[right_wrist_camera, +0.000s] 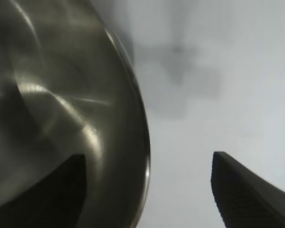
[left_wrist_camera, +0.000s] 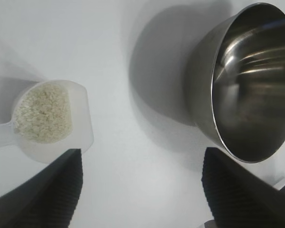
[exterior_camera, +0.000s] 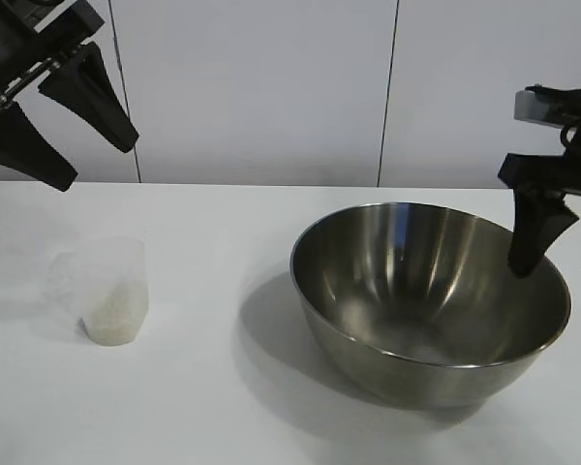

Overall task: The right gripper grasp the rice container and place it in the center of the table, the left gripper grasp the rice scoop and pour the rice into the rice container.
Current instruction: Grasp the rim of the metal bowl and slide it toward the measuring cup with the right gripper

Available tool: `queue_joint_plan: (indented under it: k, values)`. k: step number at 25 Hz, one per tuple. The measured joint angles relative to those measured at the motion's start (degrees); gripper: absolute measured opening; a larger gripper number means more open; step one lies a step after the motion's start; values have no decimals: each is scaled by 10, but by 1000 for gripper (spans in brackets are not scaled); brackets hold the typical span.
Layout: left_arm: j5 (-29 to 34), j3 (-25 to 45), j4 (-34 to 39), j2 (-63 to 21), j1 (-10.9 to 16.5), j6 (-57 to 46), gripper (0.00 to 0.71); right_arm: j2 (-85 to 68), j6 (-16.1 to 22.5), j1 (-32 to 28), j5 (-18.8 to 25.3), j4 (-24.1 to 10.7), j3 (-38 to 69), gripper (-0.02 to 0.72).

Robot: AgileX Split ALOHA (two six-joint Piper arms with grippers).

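Counting across the table, we find one rice container, one rice scoop, one heap of rice and two grippers. The rice container is a large round stainless-steel bowl, shiny, with streaks of reflection on its inside wall; it stands upright toward the right side of the table. We see the rice scoop as a small frosted plastic cup that tapers downward, standing upright on the left side, well apart from the bowl, with the white grains filling its lower part. The left gripper hangs above and behind the scoop, jaws spread wide and holding nothing. The right gripper is at the bowl's right rim, jaws released: one finger is inside the bowl, the other outside the rim.
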Motion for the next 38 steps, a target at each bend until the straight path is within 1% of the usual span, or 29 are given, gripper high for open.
queue_joint_plan:
  k: [2,3,4,6,7,8,10,11,12,14,15,17,19,21,23,25,28,31,32,34,36,38]
  values:
    - [0,0,0,0,0,0,513,11,-3,0,-24,11,14,496]
    - [0,0,0,0,0,0,513,16,-4,0,-35,18,16,476]
    - [0,0,0,0,0,0,513,20,-4,0,-42,28,18,434]
    - [0,0,0,0,0,0,513,25,-6,0,-51,42,19,293]
    - [0,0,0,0,0,0,513,26,-8,0,-53,45,20,192]
    - [0,0,0,0,0,0,513,26,-12,0,-54,50,20,115]
    - [0,0,0,0,0,0,513,26,-25,0,-57,61,20,47]
    - [0,0,0,0,0,0,513,26,-35,-1,-57,70,20,30]
    - [0,0,0,0,0,0,513,27,-47,-3,-55,86,20,20]
    - [0,0,0,0,0,0,513,28,-88,-11,-42,127,20,16]
    - [0,0,0,0,0,0,513,28,-113,-17,-34,152,20,16]
    - [0,0,0,0,0,0,513,25,-151,-30,-9,206,20,16]
    - [0,0,0,0,0,0,513,16,-170,-39,6,243,20,16]
    - [0,0,0,0,0,0,513,7,-171,-40,9,258,20,16]
    - [0,0,0,0,0,0,513,4,-162,-36,7,264,20,16]
    - [0,0,0,0,0,0,513,4,-141,-19,-8,263,20,16]
    - [-1,0,0,0,0,0,513,7,-107,20,-26,266,20,16]
    - [-3,0,0,0,0,0,513,20,-78,60,-28,264,14,16]
    - [-3,0,0,0,0,0,513,25,-68,70,-27,258,8,16]
    - [-3,0,0,0,0,0,513,33,-42,92,-28,236,-12,16]
    - [-3,0,0,0,0,0,513,42,-4,107,-35,207,-33,16]
    - [-3,0,0,0,0,0,513,53,36,117,-39,167,-52,16]
